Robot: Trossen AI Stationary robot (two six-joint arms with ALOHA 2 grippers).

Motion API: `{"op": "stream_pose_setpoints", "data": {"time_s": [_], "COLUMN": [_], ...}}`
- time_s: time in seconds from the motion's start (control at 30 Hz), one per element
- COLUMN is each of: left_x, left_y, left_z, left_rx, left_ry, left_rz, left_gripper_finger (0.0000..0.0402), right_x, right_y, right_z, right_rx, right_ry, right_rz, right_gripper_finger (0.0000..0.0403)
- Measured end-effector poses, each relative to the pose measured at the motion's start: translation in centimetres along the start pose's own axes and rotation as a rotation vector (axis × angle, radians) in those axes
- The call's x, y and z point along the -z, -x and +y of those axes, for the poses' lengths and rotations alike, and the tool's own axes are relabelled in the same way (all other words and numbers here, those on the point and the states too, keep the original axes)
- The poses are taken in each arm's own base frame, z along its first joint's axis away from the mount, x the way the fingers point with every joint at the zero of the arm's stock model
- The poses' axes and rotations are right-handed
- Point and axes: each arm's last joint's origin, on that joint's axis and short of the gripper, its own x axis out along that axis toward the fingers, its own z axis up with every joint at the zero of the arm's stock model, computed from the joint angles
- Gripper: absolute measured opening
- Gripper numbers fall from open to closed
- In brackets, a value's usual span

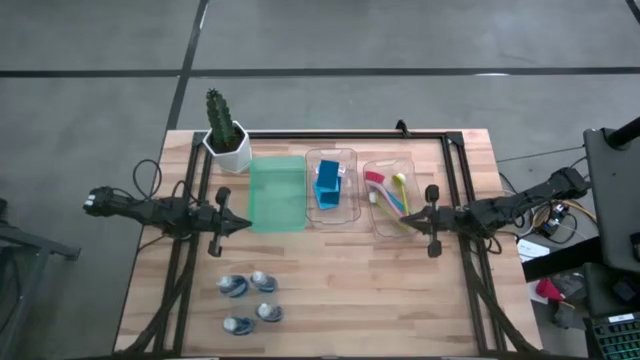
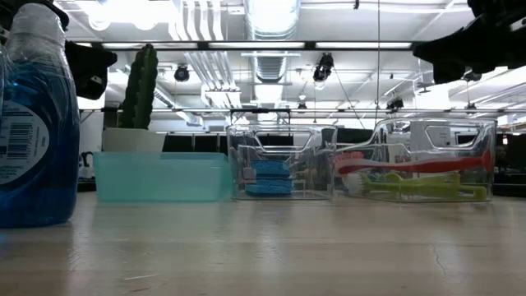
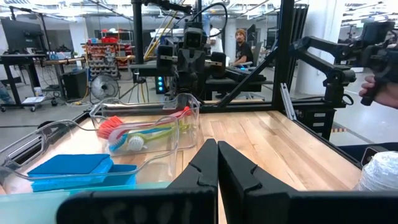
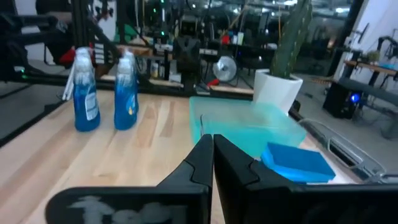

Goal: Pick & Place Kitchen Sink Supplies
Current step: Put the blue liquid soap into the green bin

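Note:
Several blue-white bottles (image 1: 250, 300) stand on their bases at the table's near left; one looms close in the low view (image 2: 37, 123). Blue sponges (image 1: 328, 185) lie in the middle clear tray (image 1: 350, 160). A pink brush (image 2: 411, 164), a yellow-green brush (image 2: 419, 189) and a blue one (image 1: 388, 204) lie in the right clear tray (image 1: 382, 228). My left gripper (image 1: 248, 225) is shut and level beside the green tray's near left corner. My right gripper (image 1: 405, 217) is shut and level, at the brush tray's near right corner. Neither holds anything.
A potted cactus (image 1: 225, 135) stands at the far left, next to the empty green tray (image 1: 277, 193). Dark frame rails (image 1: 460, 200) run along the table's sides and far edge. Bare wood (image 1: 360, 290) lies near the front. A person (image 3: 239, 46) sits in the room beyond.

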Motion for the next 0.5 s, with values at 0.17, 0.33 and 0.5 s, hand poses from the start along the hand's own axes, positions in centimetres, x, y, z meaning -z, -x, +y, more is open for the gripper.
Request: {"op": "stream_pose_setpoints", "data": {"time_s": [0.17, 0.33, 0.5], "left_x": [0.0, 0.0, 0.0], "left_y": [0.0, 0.0, 0.0], "left_z": [0.0, 0.0, 0.0], "left_rx": [0.000, 0.000, 0.000], "left_ry": [0.000, 0.000, 0.000], "left_rz": [0.000, 0.000, 0.000], "left_gripper_finger": [0.0003, 0.0003, 0.0003], "right_x": [0.3, 0.7, 0.7], "right_y": [0.7, 1.4, 2.1], "right_z": [-0.3, -0.3, -0.5], "right_rx": [-0.004, -0.077, -0.112], "right_ry": [-0.012, -0.057, -0.058], "right_rz": [0.011, 0.039, 0.026], "right_gripper_finger": [0.0009, 0.0009, 0.0009]}}
